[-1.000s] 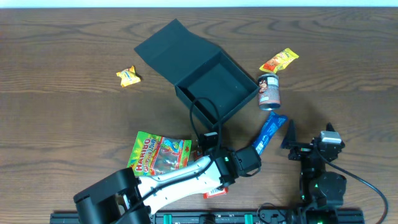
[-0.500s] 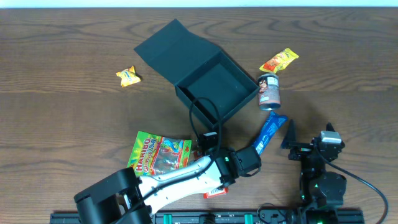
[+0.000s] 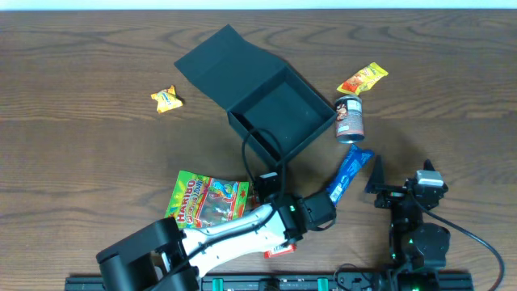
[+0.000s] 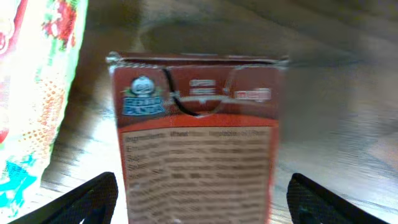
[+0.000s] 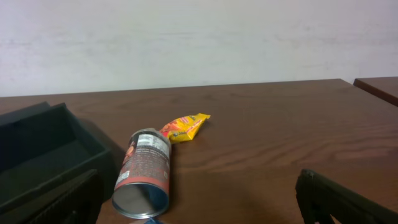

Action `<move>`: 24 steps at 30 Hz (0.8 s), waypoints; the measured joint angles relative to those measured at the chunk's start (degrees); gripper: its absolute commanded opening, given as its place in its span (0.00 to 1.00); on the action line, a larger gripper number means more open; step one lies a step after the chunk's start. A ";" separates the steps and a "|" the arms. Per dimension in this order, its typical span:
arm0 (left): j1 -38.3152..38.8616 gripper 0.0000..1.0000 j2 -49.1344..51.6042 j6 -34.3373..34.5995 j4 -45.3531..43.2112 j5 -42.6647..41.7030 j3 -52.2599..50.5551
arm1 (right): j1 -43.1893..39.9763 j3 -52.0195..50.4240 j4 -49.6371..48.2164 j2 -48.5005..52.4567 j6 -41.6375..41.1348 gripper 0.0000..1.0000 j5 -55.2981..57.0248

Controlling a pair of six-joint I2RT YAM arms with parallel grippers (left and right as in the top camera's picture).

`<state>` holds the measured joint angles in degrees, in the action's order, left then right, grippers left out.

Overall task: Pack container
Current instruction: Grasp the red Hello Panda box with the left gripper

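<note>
**ITEM 1, container** (image 3: pixel 284 109): dark teal box, mid-table, a bit nearer far edge. Flap lid thrown back toward far-left corner. Interior looks bare; nothing packed as far as overhead shows.

**ITEM 2, left gripper** (image 4: pixel 203 180): near edge, approx. centre. Jaws spread wide, straddling red snack box (image 4: pixel 196 137), which lies flat. Fingers sit just outside box's long sides. Contact w/ box: can't tell. Nothing held.

**ITEM 3, right gripper** (image 5: pixel 199 180): near edge, toward near-right corner. Jaws apart, empty, facing the can.

**ITEM 4, loose goods on table** (image 3: pixel 81 162):
- Haribo bag (image 3: pixel 206 200): just left of red box, near edge.
- Blue wrapper bar (image 3: pixel 349 172): btwn both arms.
- Can (image 3: pixel 349 118): on its side, just beside container's right corner.
- Orange-yellow packet (image 3: pixel 363 79): beyond can, toward far edge.
- Small yellow packet (image 3: pixel 166 99): left of container, well apart.

**STATUS:** judged early stage, first pick in hand; left claw lined up on red box, grasp not yet made.

**NEXT (est.):** close squarely on box's long sides w/o snagging Haribo bag. Lift clear, carry toward far edge, clear container's near wall, lower inside.
</note>
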<state>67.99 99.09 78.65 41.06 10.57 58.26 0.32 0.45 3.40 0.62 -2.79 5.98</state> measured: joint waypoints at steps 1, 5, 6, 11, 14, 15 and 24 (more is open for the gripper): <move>0.00 0.88 0.07 0.07 -0.11 0.04 -0.26 | 0.00 0.00 0.00 0.00 0.00 0.99 0.00; 0.00 0.90 0.17 0.66 -0.66 0.17 -0.70 | 0.02 0.00 0.00 0.00 0.00 0.99 0.00; 0.00 0.89 0.17 0.72 -1.03 0.17 -0.76 | 0.00 0.00 0.00 0.00 0.00 0.99 0.00; 0.00 0.84 0.20 0.85 -3.13 0.17 -2.45 | 0.00 0.00 0.00 0.00 0.00 0.99 0.00; 0.00 0.78 0.20 1.03 -3.56 0.15 -2.58 | 0.00 0.00 0.00 0.00 0.00 0.99 0.00; 0.00 0.77 0.20 0.87 -3.63 0.20 -2.58 | 0.00 0.00 0.00 0.00 0.00 0.99 0.00; 0.00 0.59 0.20 0.92 -3.85 0.33 -2.58 | 0.00 0.00 0.00 0.00 0.00 0.99 0.00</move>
<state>67.99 99.29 79.57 37.21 10.90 55.68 0.32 0.45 3.40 0.62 -2.79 5.98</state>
